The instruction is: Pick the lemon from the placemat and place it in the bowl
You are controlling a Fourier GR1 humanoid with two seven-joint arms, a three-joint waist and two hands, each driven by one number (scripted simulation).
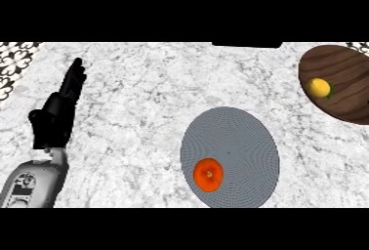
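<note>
A yellow lemon (pixel 319 87) lies inside the dark brown wooden bowl (pixel 346 63) at the right edge of the head view. The grey oval placemat (pixel 234 141) lies at centre right. An orange-red round fruit (pixel 208 174) sits on its lower left part. My left hand (pixel 56 114) stands at the far left, open with fingers straight and pointing up, far from the placemat and the bowl. My right hand does not show.
The counter top is white-grey marble (pixel 137 97). A patterned black and white strip (pixel 14 61) runs along its upper left edge. A dark object (pixel 245 44) sits at the far edge, top centre.
</note>
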